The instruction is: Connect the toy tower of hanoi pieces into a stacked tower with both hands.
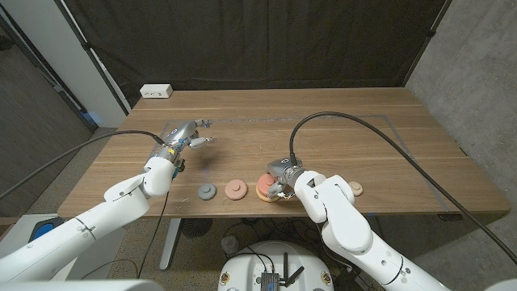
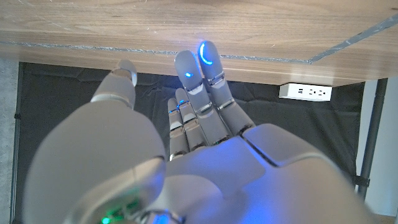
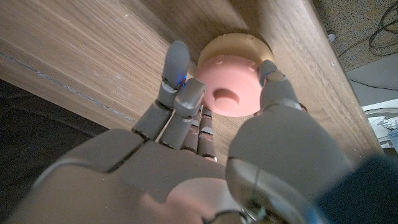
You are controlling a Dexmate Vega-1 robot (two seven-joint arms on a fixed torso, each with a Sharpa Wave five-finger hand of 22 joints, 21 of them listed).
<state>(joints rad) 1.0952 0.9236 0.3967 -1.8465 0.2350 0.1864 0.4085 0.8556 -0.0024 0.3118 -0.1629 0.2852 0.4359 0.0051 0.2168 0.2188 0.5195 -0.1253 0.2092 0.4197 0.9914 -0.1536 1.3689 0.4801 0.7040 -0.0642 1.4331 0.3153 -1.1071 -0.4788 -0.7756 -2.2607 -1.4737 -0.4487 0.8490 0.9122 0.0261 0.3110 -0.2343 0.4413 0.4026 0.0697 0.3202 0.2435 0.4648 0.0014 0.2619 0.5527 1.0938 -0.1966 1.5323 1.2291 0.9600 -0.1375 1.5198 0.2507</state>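
Two arms over a wooden table, black curtain behind, white power strip at far-left edge. Left hand raised above tabletop, fingers apart, holding nothing. L to R near front edge: grey disc, pink disc, then right hand gripping a pink disc on tan disc, thumb and fingers either side. Small pale disc just right of forearm.

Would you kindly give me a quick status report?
Left hand open, raised. Right hand around the pink disc stacked on the tan disc. Grey disc, small pink disc loose; nothing blocking.
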